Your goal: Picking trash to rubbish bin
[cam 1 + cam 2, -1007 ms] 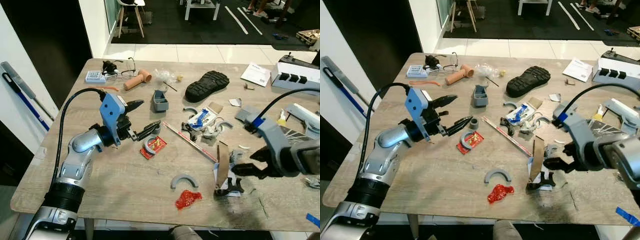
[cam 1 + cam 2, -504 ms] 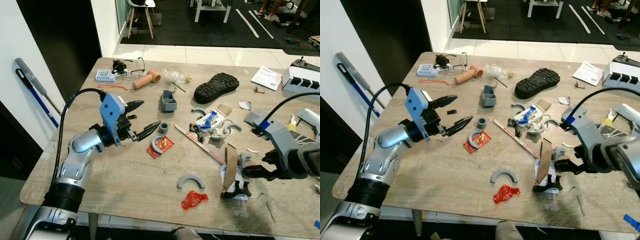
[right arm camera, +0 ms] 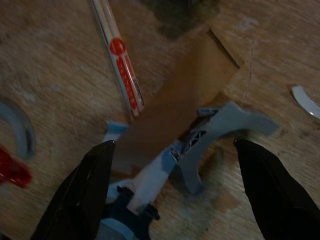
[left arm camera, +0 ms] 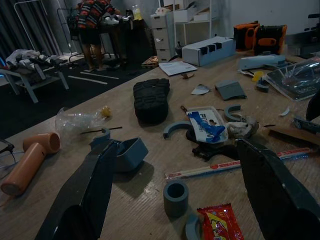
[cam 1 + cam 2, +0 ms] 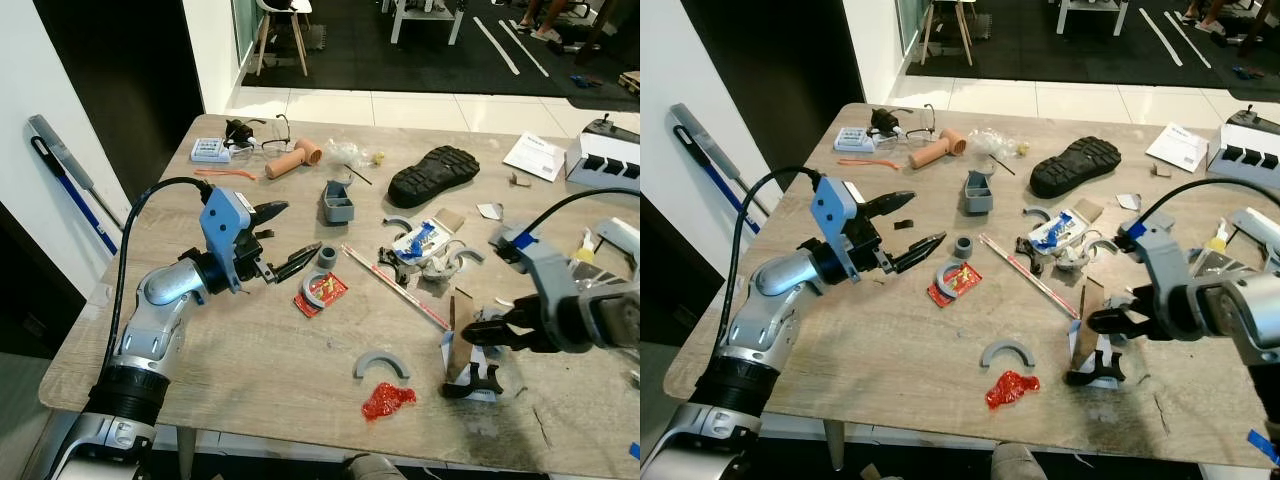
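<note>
Trash lies scattered over a wooden table (image 5: 250, 350). My left gripper (image 5: 303, 226) hovers open above the left-centre, its fingers pointing at a small grey cylinder (image 4: 176, 197) and a red snack packet (image 5: 322, 292). At the front right, my right gripper (image 5: 482, 328) is open. Its fingers (image 3: 82, 195) straddle an upright brown cardboard scrap (image 3: 175, 115) leaning on a grey and blue broken piece (image 3: 225, 125). A crumpled red wrapper (image 5: 388, 400) and a grey half ring (image 5: 381, 362) lie near the front edge. A chopstick sleeve (image 5: 395, 285) runs diagonally across the middle.
A black shoe sole (image 5: 433, 172), a blue-white wrapper (image 5: 420, 240), a grey box (image 5: 338, 205), a peach tube (image 5: 292, 160) and glasses (image 5: 255, 135) sit farther back. White boxes (image 5: 605, 155) stand at the far right. A broom (image 5: 65, 165) leans on the left wall.
The camera shifted early on. My right gripper has moved left, closing in on the upright cardboard scrap. The left arm has held its pose.
</note>
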{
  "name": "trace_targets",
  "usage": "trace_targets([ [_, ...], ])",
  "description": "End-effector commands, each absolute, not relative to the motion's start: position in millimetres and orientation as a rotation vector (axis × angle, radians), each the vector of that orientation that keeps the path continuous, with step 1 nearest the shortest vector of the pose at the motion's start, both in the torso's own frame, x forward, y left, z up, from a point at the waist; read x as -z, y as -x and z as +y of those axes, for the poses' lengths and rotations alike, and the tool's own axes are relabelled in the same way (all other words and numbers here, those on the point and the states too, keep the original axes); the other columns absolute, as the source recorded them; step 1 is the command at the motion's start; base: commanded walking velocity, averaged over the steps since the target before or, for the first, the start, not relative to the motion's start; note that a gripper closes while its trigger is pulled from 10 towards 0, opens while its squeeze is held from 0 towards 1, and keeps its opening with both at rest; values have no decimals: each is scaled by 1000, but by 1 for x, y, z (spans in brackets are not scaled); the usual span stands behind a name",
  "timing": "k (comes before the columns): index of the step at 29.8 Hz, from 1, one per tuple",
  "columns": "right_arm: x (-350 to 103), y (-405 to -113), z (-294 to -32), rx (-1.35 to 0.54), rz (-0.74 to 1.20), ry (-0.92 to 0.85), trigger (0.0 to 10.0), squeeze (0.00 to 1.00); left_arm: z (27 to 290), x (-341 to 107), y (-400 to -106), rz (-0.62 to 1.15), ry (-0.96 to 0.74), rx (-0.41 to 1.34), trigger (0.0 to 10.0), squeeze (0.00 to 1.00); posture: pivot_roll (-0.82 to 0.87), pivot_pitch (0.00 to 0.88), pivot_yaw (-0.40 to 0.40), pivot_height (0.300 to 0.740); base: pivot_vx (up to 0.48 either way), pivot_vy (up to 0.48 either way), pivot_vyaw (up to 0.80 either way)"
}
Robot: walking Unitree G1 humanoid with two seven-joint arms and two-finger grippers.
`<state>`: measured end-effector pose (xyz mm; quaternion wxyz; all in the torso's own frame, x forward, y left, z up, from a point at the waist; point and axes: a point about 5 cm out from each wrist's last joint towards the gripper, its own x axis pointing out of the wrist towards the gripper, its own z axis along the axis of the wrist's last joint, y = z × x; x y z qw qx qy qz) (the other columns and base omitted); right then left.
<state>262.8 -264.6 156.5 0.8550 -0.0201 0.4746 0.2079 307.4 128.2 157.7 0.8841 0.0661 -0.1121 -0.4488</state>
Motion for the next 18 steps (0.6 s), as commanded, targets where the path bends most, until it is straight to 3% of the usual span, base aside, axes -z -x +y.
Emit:
trace_targets([
  [1, -156, -264, -263, -443, 998, 11, 10000, 0, 125, -156, -305, -231, -142, 949, 10000, 0, -104, 0, 17, 740, 0, 0, 0],
  [17, -126, -261, -264, -407, 1091, 4, 10000, 0, 126, -155, -305, -229, -142, 949, 10000, 0, -104, 0, 17, 740, 0, 0, 0],
  [18, -123, -260, -266, -397, 1099, 13, 2431, 0, 126, -155, -305, -229, -142, 948, 10000, 0, -103, 0, 16, 740, 0, 0, 0],
])
